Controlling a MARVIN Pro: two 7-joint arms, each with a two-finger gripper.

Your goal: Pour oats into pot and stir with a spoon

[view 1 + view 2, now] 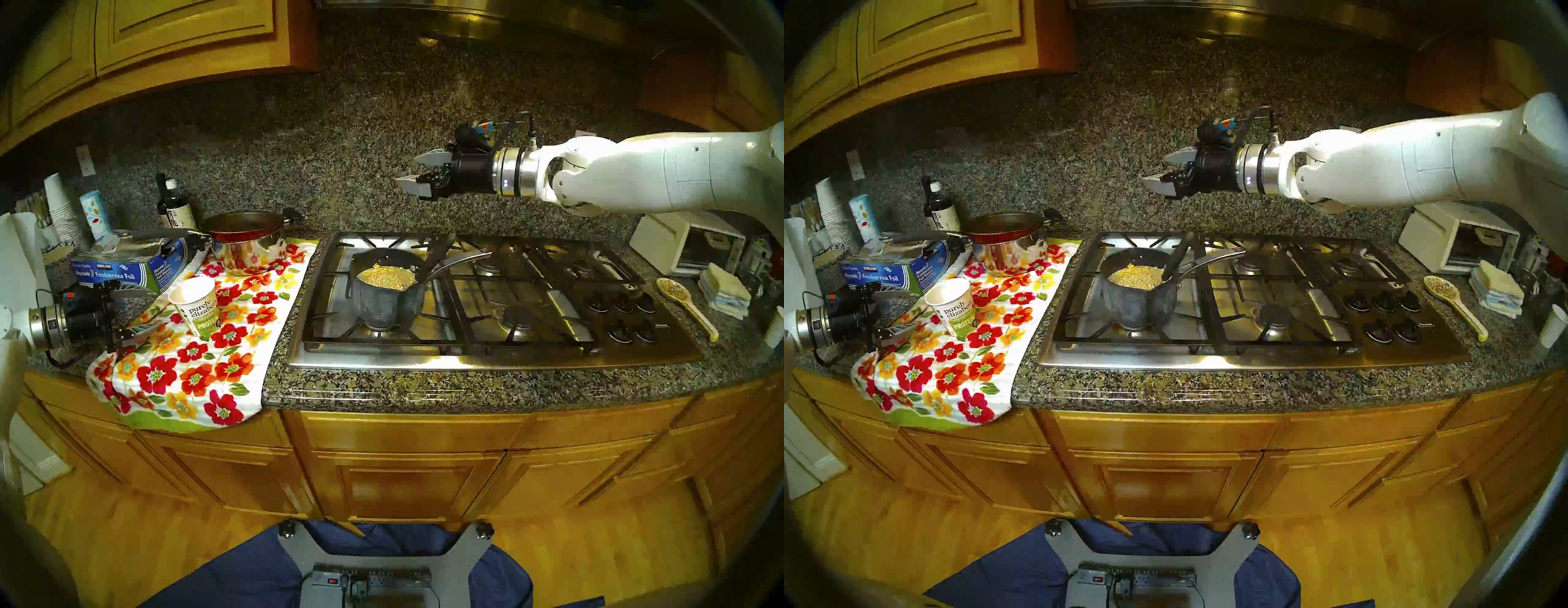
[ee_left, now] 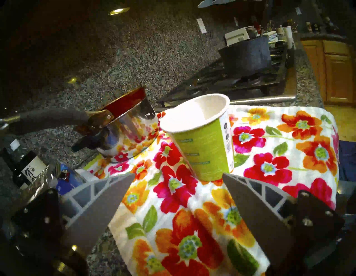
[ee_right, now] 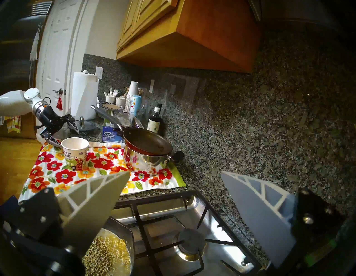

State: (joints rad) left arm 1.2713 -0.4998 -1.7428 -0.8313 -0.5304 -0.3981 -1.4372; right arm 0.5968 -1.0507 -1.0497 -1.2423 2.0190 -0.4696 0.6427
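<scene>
The pouring step is looking finished and the stirring step is looking either about to begin or just ended; I cannot tell which. The pot (image 1: 384, 293) is sitting on the front left burner of the stove (image 1: 488, 305), and everything else is placed here by that pot. The oats (image 1: 386, 277) are lying inside it as a pale grainy heap, and the spoon (image 1: 437, 250) is leaning in it against the rim on the handle side, its dark handle sticking up and back. The paper cup (image 1: 197, 306) is standing upright to the left of the pot on the flowered towel (image 1: 203, 373), looking empty in the left wrist view. The left hand (image 1: 138, 335) is hanging further left of the pot, just beyond the cup, its jaws standing wide and gripping nothing. The right hand (image 1: 418, 174) is hovering above and behind the pot, a little to its right, jaws likewise spread wide and empty. If stirring is still due, the next move is calling for the right hand to come down on the spoon's handle, close on it and sweep the bowl through the oats without tipping the pot. Counting: one grey pot, one heap of oats, one dark spoon, one paper cup, two hands, plus one shiny pot (image 1: 250, 250) with one red pan (image 1: 242, 225) resting on it behind and left, and one cream spoon (image 1: 683, 303) on the surface (image 1: 424, 390) far right.
</scene>
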